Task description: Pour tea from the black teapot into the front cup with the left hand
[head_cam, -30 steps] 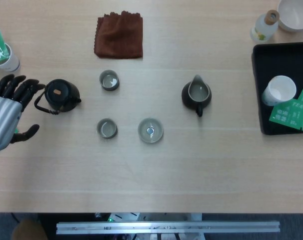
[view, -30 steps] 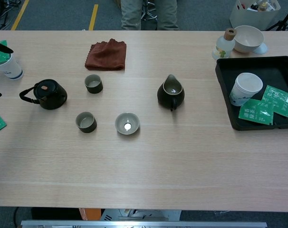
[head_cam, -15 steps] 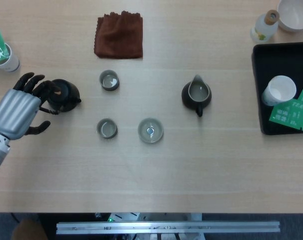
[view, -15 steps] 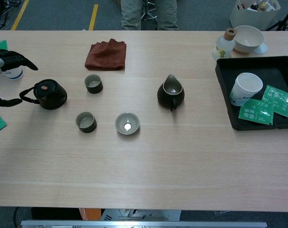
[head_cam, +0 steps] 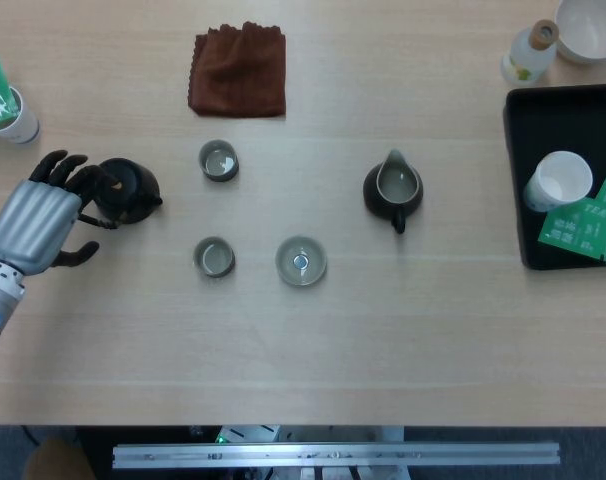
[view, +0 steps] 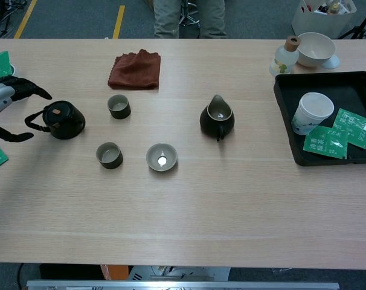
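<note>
Head view: a light wooden surface (head_cam: pixel 383 330) is seen from above. At its left edge the left hand (head_cam: pixel 33 222) is held with fingers spread and nothing in it, the fingertips just beside the black teapot (head_cam: pixel 126 189). Whether they touch the wire loop handle on the teapot's left side cannot be told. The spout points right. The front cup (head_cam: pixel 214 257) stands near the teapot, to its right and closer to the robot; a second cup (head_cam: pixel 219 160) stands behind it, and a wider pale cup (head_cam: pixel 301 261) beside it. A dark pitcher (head_cam: pixel 392 189) stands well apart to the right, and a brown cloth (head_cam: pixel 239 70) lies at the back. The right hand is not shown.

Chest view: the left hand (view: pixel 3 103) appears at the left border, fingers apart, thumb low and the other fingers high, bracketing the handle side of the black teapot (view: pixel 62 119) without closing on it. The front cup (view: pixel 109 154) is seen near the teapot.

The teapot is judged rigid, fairly heavy for its size (likely cast iron or ceramic, heavier if full) and breakable. Its lid sits loose and could slip during a tilt. The loop handle is judged the best place to hold, gripped firmly so the pot cannot swing.
</note>
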`<state>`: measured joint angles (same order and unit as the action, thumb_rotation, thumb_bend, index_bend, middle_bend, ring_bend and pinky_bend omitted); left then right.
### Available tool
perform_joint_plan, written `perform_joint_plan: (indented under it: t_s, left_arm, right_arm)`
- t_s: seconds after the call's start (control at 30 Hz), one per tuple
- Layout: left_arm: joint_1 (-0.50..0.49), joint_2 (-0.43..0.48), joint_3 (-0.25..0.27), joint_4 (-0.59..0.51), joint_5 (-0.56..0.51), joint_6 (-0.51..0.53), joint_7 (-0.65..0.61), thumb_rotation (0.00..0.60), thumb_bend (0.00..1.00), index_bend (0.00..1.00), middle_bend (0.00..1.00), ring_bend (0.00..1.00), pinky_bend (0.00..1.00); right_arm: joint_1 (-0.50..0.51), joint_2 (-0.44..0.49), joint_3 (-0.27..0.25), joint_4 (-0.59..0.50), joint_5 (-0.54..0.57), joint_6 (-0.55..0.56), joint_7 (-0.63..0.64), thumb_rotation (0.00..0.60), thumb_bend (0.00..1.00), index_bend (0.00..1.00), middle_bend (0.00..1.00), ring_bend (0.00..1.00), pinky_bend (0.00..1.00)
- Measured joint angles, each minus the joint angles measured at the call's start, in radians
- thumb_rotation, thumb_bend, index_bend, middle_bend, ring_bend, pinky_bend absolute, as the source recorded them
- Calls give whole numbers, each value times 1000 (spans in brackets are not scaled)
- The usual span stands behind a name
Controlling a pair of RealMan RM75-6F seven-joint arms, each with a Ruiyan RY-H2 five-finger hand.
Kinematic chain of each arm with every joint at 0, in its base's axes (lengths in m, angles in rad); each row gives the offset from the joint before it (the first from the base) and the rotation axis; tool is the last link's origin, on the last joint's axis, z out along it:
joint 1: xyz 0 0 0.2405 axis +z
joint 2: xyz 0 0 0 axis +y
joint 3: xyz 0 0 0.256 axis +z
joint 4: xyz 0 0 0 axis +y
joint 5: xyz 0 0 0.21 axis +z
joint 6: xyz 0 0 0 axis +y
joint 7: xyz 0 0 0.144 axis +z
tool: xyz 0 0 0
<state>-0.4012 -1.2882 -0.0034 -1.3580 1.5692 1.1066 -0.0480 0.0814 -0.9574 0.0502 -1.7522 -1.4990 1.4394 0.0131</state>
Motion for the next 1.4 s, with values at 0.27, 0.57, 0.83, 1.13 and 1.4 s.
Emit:
perform_joint_plan:
  t_s: [0.27,0.57,0.83,1.13,1.4]
  left_arm:
    - [-1,-76,15,111,8,19,-58,600,218,208,221,118,94]
    - [-11,-153,21,232,18,36,-124,600,218,207,224,119,95]
    - [-30,-214,26,332,22,26,-162,600,218,208,230,120,95]
    - [-56,-262,25,426,15,6,-210,600,218,212,235,121,94]
    - [-91,-249,0,389,4,7,-218,600,218,212,240,122,95]
  right_arm:
    - [-3,2,-1,-5,3,2,-6,600,0,211,174,0,0]
    - [-6,5,-2,-9,7,4,-10,600,0,211,174,0,0]
    - [-10,10,-2,-9,15,4,-11,600,0,211,174,0,0]
    - [-16,11,-2,-3,19,7,-4,600,0,211,174,0,0]
    - [-17,-1,-3,19,24,2,18,600,0,211,174,0,0]
